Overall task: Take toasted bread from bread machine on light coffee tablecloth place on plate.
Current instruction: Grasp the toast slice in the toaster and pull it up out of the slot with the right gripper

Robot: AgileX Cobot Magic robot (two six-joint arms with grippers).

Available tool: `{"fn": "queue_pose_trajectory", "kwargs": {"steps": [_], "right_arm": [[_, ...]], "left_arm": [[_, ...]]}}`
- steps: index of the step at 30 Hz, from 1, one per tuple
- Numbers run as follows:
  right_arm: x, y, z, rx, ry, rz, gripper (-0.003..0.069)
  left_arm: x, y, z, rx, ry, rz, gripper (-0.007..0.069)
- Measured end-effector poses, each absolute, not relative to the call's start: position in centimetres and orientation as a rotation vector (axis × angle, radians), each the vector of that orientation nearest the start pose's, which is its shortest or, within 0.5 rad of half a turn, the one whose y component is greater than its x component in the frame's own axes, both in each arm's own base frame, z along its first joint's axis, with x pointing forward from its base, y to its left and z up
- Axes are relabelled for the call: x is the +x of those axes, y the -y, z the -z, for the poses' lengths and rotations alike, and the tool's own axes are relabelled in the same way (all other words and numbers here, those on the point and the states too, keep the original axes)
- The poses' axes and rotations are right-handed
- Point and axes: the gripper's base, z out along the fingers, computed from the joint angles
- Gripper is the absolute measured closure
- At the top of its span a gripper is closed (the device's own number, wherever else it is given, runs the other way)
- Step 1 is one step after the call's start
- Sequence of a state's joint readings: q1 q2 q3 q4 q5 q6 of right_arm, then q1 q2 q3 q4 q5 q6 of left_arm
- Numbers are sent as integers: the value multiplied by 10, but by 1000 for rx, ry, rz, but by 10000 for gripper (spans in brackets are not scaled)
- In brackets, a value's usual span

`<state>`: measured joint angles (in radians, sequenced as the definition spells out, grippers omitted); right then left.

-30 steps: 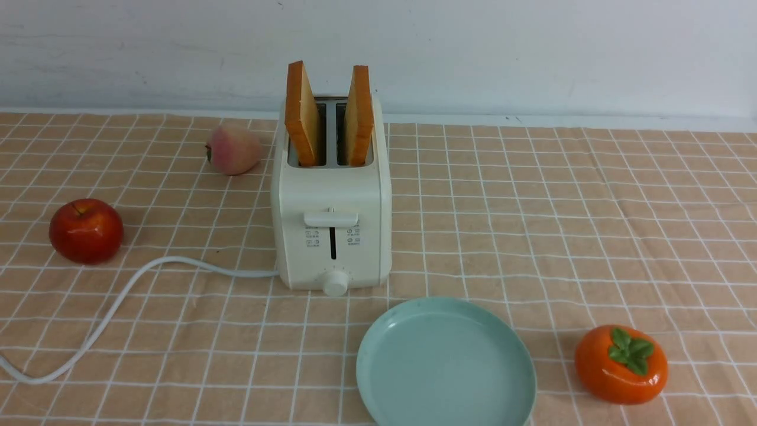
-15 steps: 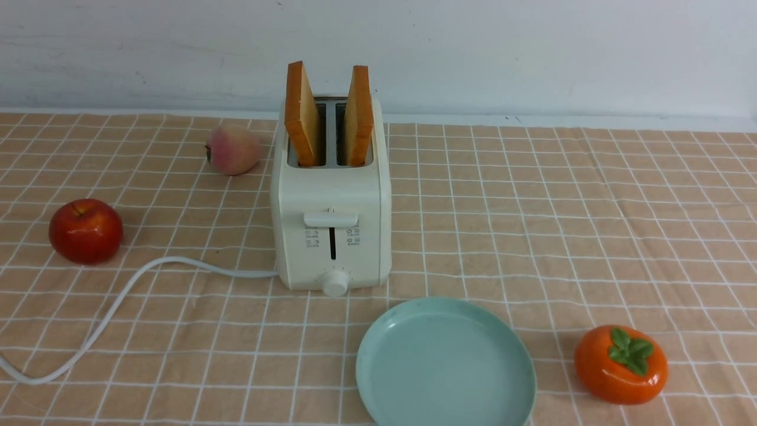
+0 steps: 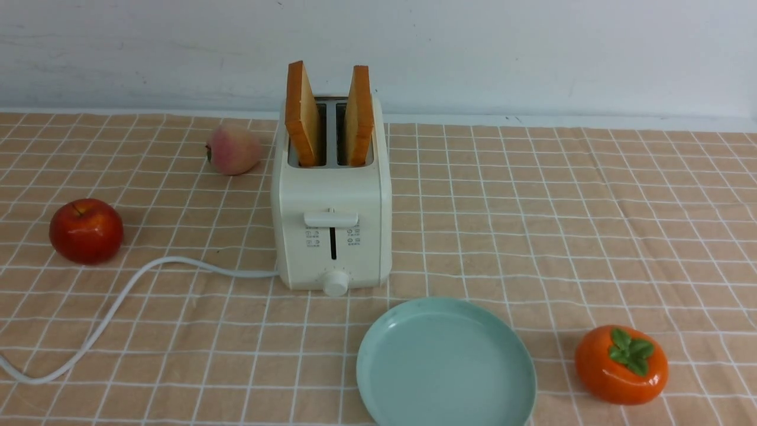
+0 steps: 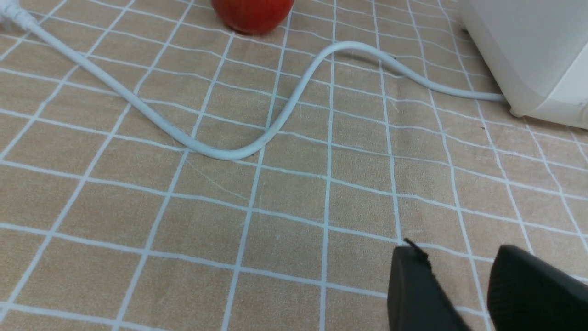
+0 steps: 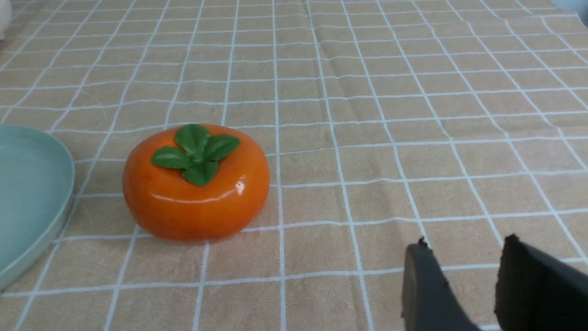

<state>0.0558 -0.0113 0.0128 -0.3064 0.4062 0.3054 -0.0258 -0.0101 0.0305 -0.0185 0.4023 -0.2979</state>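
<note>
Two toast slices (image 3: pixel 303 115) stand in the toaster (image 3: pixel 331 219) on the tablecloth (image 3: pixel 591 207); from it, plate (image 3: pixel 446 367) at five o'clock, persimmon (image 3: pixel 621 365) four, apple (image 3: pixel 86 231) nine, peach (image 3: pixel 233 149) ten.

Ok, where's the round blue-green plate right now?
Front view, near edge, right of centre: the round pale blue-green plate lies before the cream-white toaster, glossy orange persimmon to its right.

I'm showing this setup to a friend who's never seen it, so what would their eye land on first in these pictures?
Most likely the two slices of toasted bread standing out of the cream bread machine in the middle of the tablecloth. Next, the bare blue-green plate just in front, slightly right. A glossy red apple at far left and an orange persimmon right of the plate add colour.
</note>
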Motion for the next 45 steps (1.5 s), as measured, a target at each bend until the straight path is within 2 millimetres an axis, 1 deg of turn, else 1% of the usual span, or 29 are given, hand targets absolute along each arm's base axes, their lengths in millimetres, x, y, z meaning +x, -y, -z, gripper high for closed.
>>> {"fn": "queue_pose_trajectory", "kwargs": {"steps": [12, 16, 20, 25, 29, 35, 37, 39, 43, 45], "right_arm": [[52, 16, -176, -88, -1852, 289, 419], [52, 17, -176, -119, -1844, 338, 419], [52, 18, -176, -127, -1843, 351, 419], [52, 18, -176, -131, -1842, 358, 419], [53, 16, -178, -77, -1806, 286, 419], [56, 7, -191, 44, -1653, 42, 419], [56, 5, -194, 62, -1623, -7, 419], [57, 4, -196, 70, -1606, -32, 419], [57, 3, -197, 46, -1588, -22, 419], [57, 2, -199, 28, -1565, -32, 419]], "left_arm": [[52, 2, -168, -267, -1886, 234, 386], [53, 2, -170, -265, -1869, 237, 386], [53, 2, -173, -268, -1834, 251, 386], [56, 3, -183, -277, -1711, 295, 386], [57, 2, -191, -276, -1625, 312, 386], [57, 2, -195, -283, -1576, 330, 386], [57, 2, -196, -288, -1574, 335, 386], [57, 2, -196, -273, -1576, 319, 386], [57, 2, -196, -154, -1585, 194, 386], [57, 2, -196, -132, -1587, 171, 386]]}}
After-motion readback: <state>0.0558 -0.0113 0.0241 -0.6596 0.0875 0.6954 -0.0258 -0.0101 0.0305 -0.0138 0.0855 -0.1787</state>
